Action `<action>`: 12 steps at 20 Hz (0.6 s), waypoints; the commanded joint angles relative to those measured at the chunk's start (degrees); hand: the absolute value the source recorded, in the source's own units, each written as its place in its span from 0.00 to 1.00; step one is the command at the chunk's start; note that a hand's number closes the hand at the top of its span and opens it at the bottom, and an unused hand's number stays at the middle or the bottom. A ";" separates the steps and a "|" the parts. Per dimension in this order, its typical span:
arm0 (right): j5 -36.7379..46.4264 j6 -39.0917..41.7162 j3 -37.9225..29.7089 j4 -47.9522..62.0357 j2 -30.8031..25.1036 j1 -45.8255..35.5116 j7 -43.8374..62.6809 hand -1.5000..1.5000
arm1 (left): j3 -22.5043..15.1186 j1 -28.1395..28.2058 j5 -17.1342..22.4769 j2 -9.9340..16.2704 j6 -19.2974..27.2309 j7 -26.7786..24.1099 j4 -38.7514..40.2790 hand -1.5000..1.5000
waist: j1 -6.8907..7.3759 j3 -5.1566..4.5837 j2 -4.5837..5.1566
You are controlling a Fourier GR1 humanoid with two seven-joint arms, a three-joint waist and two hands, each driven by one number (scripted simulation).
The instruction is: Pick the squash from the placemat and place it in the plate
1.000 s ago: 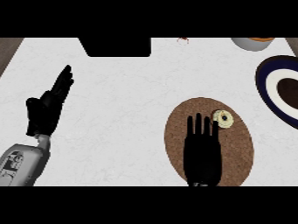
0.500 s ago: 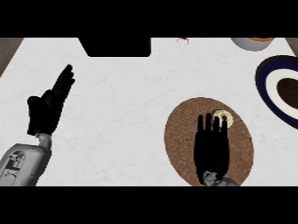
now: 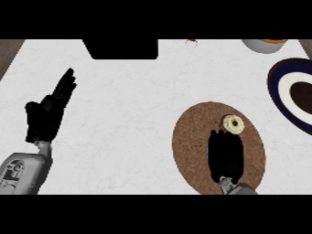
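Resting on placemat (image 3: 192, 151): squash (image 3: 234, 123), right hand (image 3: 226, 153) just beside, fingers unclear | plate (image 3: 280, 91): holds nothing | left hand (image 3: 47, 114): fingers spread, idle

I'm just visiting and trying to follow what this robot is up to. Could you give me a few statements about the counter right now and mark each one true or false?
1. The squash lies on the placemat. True.
2. The squash is already in the plate. False: the plate, at the right edge, holds no squash.
3. The right hand is over the placemat, just below the squash. True.
4. The left hand is curled round the squash. False: it rests open at the left, far from it.
5. The plate sits on the placemat. False: it stands apart, to the upper right.
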 commanded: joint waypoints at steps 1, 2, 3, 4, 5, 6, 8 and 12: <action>1.70 -1.60 -0.96 2.39 0.51 -1.67 -1.41 1.00 | 2.86 -0.74 0.18 -0.17 -3.45 -2.74 3.14 0.50 | -0.06 0.02 0.06; 1.44 -5.86 -0.87 4.58 -0.50 -0.21 -2.77 1.00 | -1.85 3.24 -3.37 -2.55 1.83 4.25 -6.98 0.50 | 0.18 0.05 -0.01; 1.24 -2.77 -2.32 2.44 -1.78 -1.94 -4.11 1.00 | 2.24 -0.20 -0.29 0.08 -2.08 4.79 -4.86 0.50 | 0.04 0.03 0.02; -8.58 -7.49 -11.13 -0.63 -11.91 0.62 -15.21 1.00 | 0.24 -0.55 -2.12 -2.07 1.47 1.57 -0.87 0.50 | -0.87 0.10 0.17; -13.92 -7.10 -15.70 -0.90 -14.87 1.34 -19.97 1.00 | 0.85 0.74 -1.85 -1.00 1.09 0.97 -1.33 0.50 | -1.69 0.25 0.38; -16.53 -6.40 -17.90 -0.65 -16.15 2.29 -21.96 1.00 | 1.39 1.53 -1.34 -0.66 0.86 0.61 -1.26 0.50 | -2.57 0.42 0.61; -20.91 -5.11 -20.66 0.64 -16.48 3.40 -24.84 1.00 | 2.14 1.68 -0.80 -0.30 0.80 0.72 -1.49 0.50 | -3.36 0.85 1.06; -29.24 -4.18 -28.33 3.53 -20.98 2.63 -33.32 1.00 | 2.43 1.38 -0.97 -0.11 1.11 0.75 -1.81 0.50 | -3.88 1.17 1.16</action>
